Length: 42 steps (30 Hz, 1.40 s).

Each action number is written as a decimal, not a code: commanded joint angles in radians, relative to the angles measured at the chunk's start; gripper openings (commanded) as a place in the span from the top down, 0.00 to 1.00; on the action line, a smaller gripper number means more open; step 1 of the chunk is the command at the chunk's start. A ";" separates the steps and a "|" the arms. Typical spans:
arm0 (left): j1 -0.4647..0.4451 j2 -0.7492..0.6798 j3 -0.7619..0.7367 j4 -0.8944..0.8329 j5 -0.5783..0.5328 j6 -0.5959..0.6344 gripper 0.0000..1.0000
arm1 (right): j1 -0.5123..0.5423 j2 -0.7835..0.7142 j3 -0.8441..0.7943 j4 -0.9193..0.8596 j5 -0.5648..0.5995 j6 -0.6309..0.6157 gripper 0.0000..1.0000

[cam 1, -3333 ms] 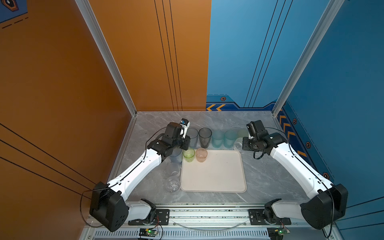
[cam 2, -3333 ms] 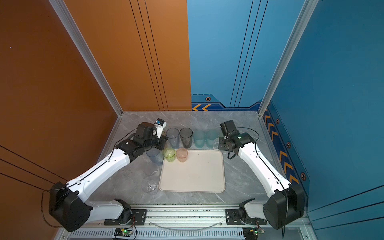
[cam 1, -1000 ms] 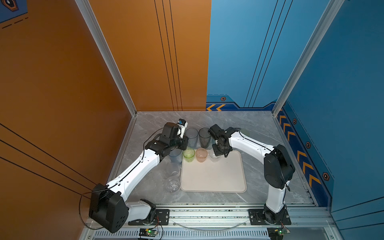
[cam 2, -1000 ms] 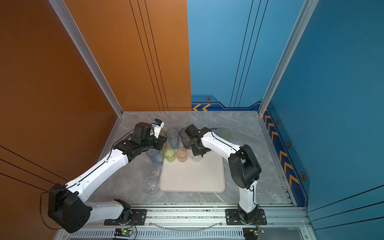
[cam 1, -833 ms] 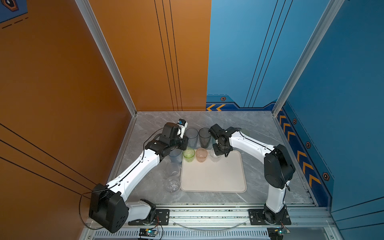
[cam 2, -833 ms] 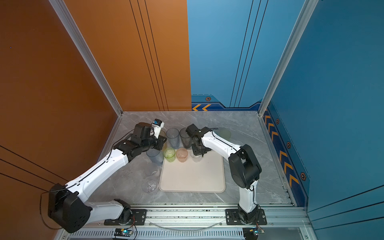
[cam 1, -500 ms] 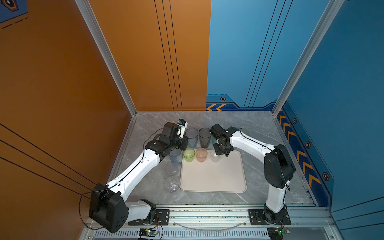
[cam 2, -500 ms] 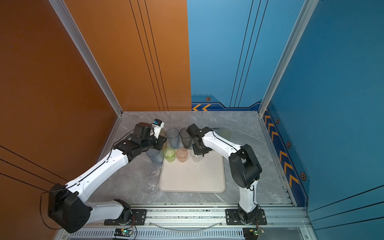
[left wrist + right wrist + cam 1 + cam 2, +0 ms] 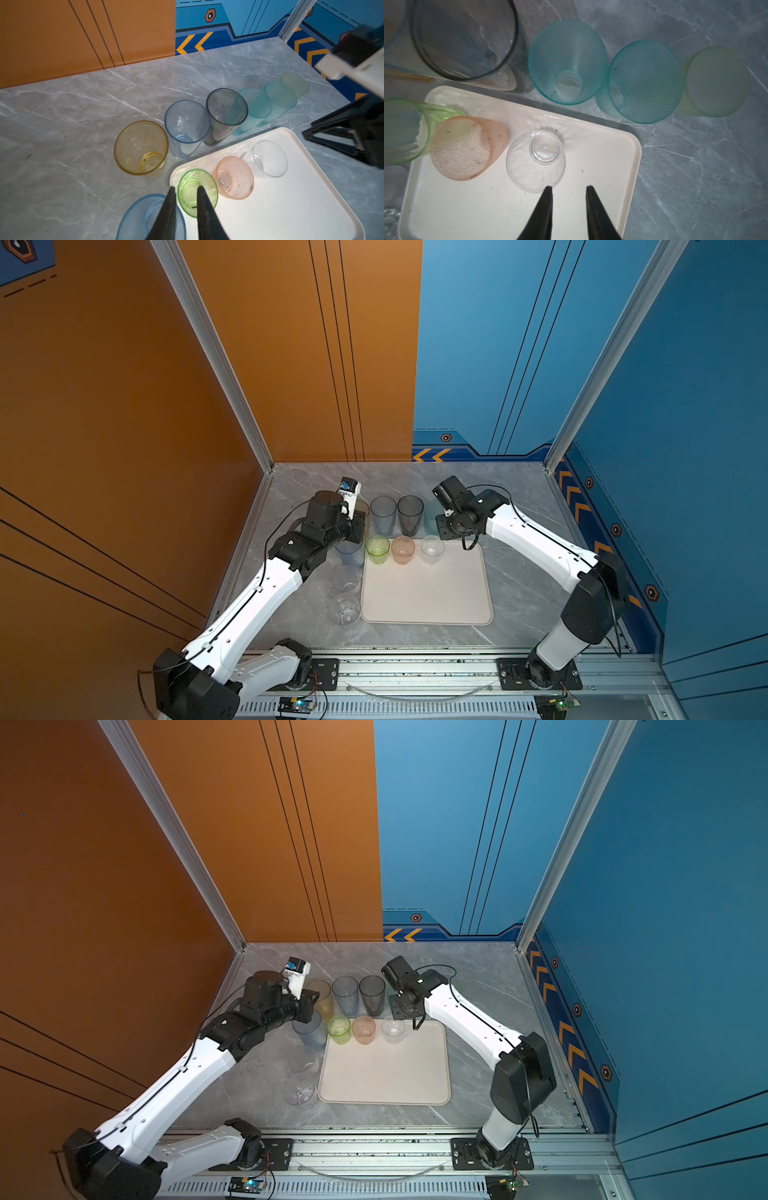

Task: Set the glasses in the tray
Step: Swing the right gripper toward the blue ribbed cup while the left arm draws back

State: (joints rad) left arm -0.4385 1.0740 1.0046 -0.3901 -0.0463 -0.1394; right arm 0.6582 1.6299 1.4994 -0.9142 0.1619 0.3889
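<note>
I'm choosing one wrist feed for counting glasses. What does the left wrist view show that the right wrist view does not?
Only the left wrist view: the wide blue tumbler by the left claw, and the orange wall.
Only the right wrist view: part of a clear glass off the tray, at the picture's edge.
Both: the tray holding the green tumbler, pink tumbler and clear tumbler. Beyond it stand the smoky grey tumbler, two teal tumblers and a pale green tumbler.
</note>
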 commanded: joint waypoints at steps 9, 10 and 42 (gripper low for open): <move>0.024 -0.220 -0.151 -0.027 -0.294 -0.058 0.80 | 0.304 0.032 0.056 0.072 -0.108 0.044 0.73; 0.027 -0.237 -0.160 -0.025 -0.302 -0.062 0.80 | 0.329 0.050 0.060 0.093 -0.119 0.056 0.73; 0.043 -0.317 -0.211 -0.025 -0.221 -0.078 0.77 | 0.506 0.519 0.490 -0.017 -0.034 0.105 0.72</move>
State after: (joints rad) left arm -0.3889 0.7723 0.7948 -0.4236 -0.3115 -0.2115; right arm 1.1587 2.1189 1.9629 -0.8791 0.0845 0.4801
